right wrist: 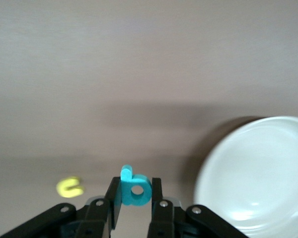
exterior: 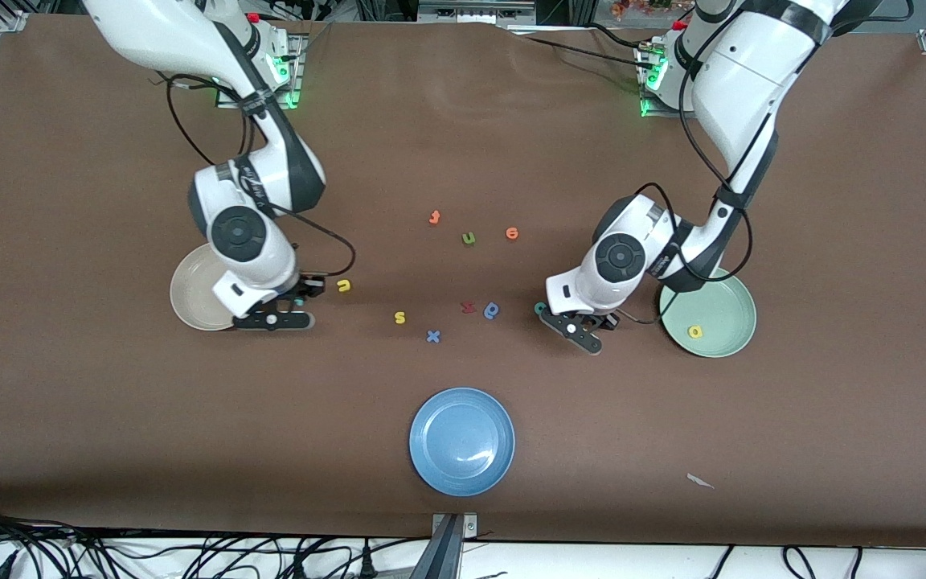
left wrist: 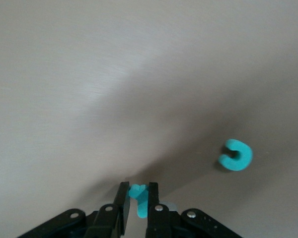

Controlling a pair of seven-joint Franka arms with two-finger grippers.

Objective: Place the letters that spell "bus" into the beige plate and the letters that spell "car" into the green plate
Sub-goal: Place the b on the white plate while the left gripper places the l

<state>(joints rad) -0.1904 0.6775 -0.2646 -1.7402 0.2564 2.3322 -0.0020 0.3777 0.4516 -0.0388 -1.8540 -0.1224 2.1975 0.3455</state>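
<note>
My left gripper (exterior: 575, 328) (left wrist: 139, 184) is shut on the teal r (left wrist: 139, 197), low over the table between the teal c (exterior: 540, 307) (left wrist: 236, 155) and the green plate (exterior: 732, 301). A yellow a (exterior: 695, 330) lies in that plate. My right gripper (exterior: 274, 319) (right wrist: 135, 179) is shut on the teal b (right wrist: 128, 194), just off the rim of the beige plate (exterior: 194, 293) (right wrist: 268, 163). The yellow u (exterior: 343, 285) (right wrist: 69, 187) lies on the table close by. The yellow s (exterior: 399, 318) lies nearer the table's middle.
A blue plate (exterior: 461, 441) sits near the front edge. A blue x (exterior: 432, 336), a red letter (exterior: 468, 306) and a dark blue letter (exterior: 491, 310) lie mid-table. Farther back are an olive u (exterior: 469, 237) and two orange letters (exterior: 434, 216) (exterior: 512, 233).
</note>
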